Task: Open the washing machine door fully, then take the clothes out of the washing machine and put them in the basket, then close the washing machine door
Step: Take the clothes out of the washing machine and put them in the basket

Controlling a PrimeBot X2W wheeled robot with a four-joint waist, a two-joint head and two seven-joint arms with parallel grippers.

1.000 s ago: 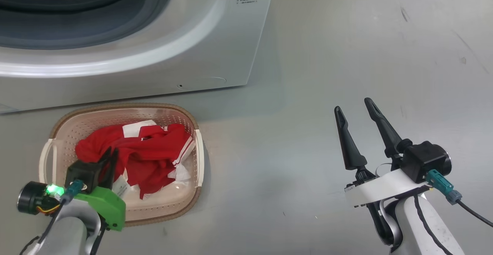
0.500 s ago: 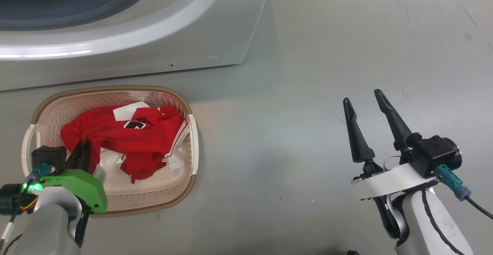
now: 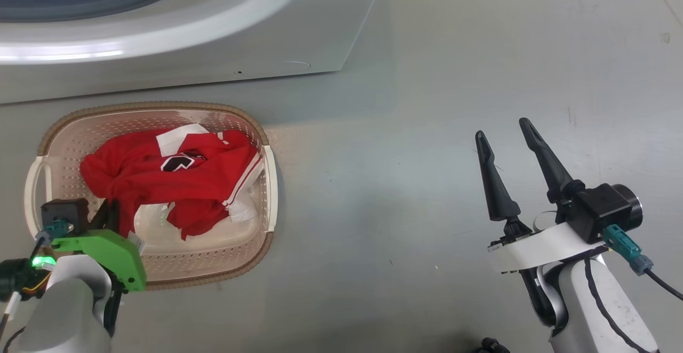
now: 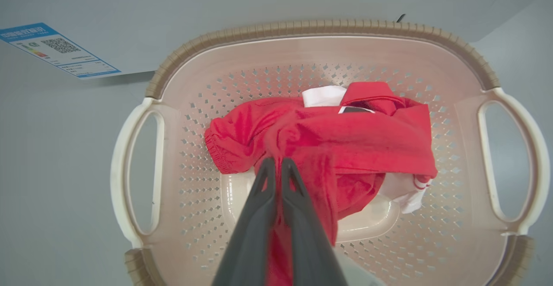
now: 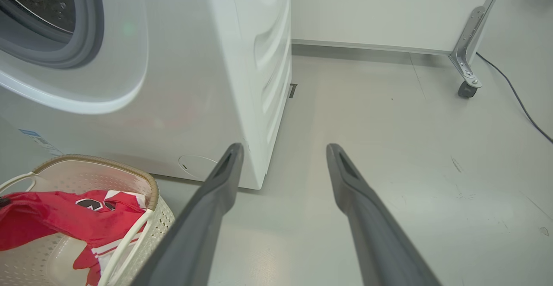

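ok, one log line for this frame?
left gripper: shut on clothes, in basket | right gripper: open, empty | washing machine: drum mouth uncovered

The clothes [image 4: 345, 135] are bright red, with a white collar patch and thin white stripes along one edge. A small black-and-white mark lies on the top fold, perhaps a printed number, but it is too small to read. The basket [image 4: 302, 61] has cream walls dotted with rows of small holes, a brown woven-look rim and paler, almost white handles. The washing machine [image 5: 194, 83] is white, with a grey ring [image 5: 88, 39] and a blue-edged sticker [image 4: 58, 50]. The floor [image 3: 427, 102] is plain pale grey with a few dark scuffs. The left gripper [image 4: 276, 161] is dark grey below a bright green mount [image 3: 106, 251]. The right gripper [image 3: 504, 129] is black on a white wrist, with a teal plug [image 3: 624, 249].
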